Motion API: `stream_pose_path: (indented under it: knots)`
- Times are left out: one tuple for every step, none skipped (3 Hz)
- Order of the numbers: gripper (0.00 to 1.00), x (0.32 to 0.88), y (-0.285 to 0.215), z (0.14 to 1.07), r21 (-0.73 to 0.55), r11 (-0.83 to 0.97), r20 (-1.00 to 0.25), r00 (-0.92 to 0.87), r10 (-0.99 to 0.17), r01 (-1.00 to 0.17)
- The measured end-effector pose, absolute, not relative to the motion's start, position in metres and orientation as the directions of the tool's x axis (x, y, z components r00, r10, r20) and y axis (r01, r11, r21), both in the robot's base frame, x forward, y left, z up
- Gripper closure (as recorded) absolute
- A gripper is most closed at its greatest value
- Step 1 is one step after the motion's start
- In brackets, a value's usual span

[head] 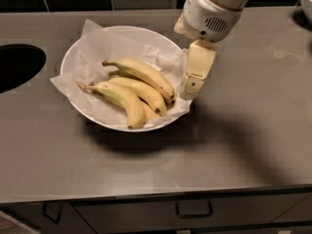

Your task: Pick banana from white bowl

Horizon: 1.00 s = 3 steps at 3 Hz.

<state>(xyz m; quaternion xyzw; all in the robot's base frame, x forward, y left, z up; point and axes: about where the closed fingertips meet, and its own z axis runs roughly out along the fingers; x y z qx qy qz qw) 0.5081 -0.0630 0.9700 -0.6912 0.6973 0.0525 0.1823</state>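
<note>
The banana (144, 73) lies in the white bowl (127, 28) on the paper liner (105, 45), rearmost of four (dark blunt end rightward). The gripper (190, 89) hangs at the bowl's right rim, just beside that end; it is open.

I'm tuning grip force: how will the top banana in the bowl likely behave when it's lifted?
The banana looks firm and should lift as one stiff piece, though brown bruising near its tip hints at softness, so squeeze gently. It rests against a second banana, which may shift. The hand hangs by the white bowl's right rim.
</note>
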Motion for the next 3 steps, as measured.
stream_pose_path:
  knots:
    - [0.0,0.515,-0.054,0.962,-0.162,0.053,-0.348,0.007,-0.937,-0.985]
    - [0.18,0.519,-0.048,0.956,-0.135,0.082,-0.375,-0.025,-0.927,-0.987]
    - [0.27,0.523,-0.041,0.95,-0.117,0.089,-0.387,-0.037,-0.921,-0.989]
